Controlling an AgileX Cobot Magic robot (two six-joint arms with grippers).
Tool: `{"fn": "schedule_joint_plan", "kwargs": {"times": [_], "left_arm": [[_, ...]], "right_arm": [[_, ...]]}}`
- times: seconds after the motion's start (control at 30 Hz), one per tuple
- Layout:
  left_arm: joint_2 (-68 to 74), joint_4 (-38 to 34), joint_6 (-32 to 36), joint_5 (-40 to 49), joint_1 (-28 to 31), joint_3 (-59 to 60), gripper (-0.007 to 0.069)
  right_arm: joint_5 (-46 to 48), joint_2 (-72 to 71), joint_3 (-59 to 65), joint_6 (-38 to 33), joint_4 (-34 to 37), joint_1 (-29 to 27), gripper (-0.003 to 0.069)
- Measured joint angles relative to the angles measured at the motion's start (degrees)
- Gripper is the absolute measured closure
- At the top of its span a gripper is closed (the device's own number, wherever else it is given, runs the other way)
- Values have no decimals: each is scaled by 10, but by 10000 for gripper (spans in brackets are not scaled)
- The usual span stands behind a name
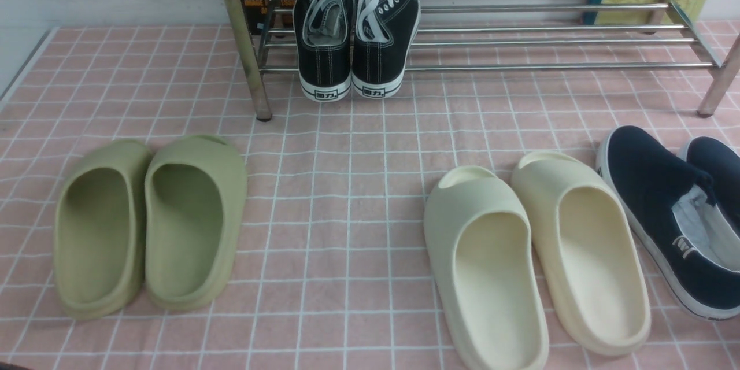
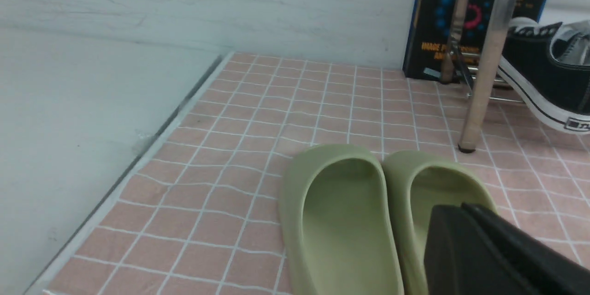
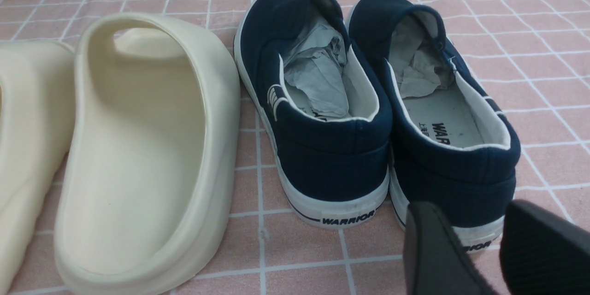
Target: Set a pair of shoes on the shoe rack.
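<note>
The pair of shoes (image 1: 355, 34), two black lace-up sneakers, stood side by side at the left end of the shoe rack (image 1: 555, 40), toes pointing into it and tilted upward, heels toward me. Their heels hung past the rack's front bar, and from where I stood I could not tell whether the heel edges touched the checked pink cloth (image 1: 347, 196) or hung just above it. That seemed to me the weak point: with so much of each sneaker hanging past the front bar, a nudge to the rack or to a heel might slide them back off.

The left gripper (image 2: 495, 249) hovered over the green slides (image 1: 150, 225), well in front of the rack's left leg; only one dark mass showed, its jaws being shut. The right gripper (image 3: 488, 249) had its jaws spread with nothing between them, hanging just behind the heel of one of the navy slip-ons (image 3: 368, 101), in front of the rack's right end. A careless move there could knock that shoe.

I counted two sneakers, two green slides, two cream slides (image 1: 532, 254), two navy slip-ons and one rack.
</note>
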Motion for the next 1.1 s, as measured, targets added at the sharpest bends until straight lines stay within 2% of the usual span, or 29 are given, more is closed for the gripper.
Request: {"fn": "schedule_joint_plan", "kwargs": {"times": [0.2,0.37,0.7,1.1], "left_arm": [[-7,-12,17,-7,12,81,608],[-7,-9,17,-5,-29,119,608],[-7,5,17,0,-71,128,608],[-7,8,17,5,-73,128,608]], "right_arm": [[0,0,0,0,0,0,419],[0,0,0,0,0,0,419],[0,0,0,0,0,0,419],[0,0,0,0,0,0,419]]}}
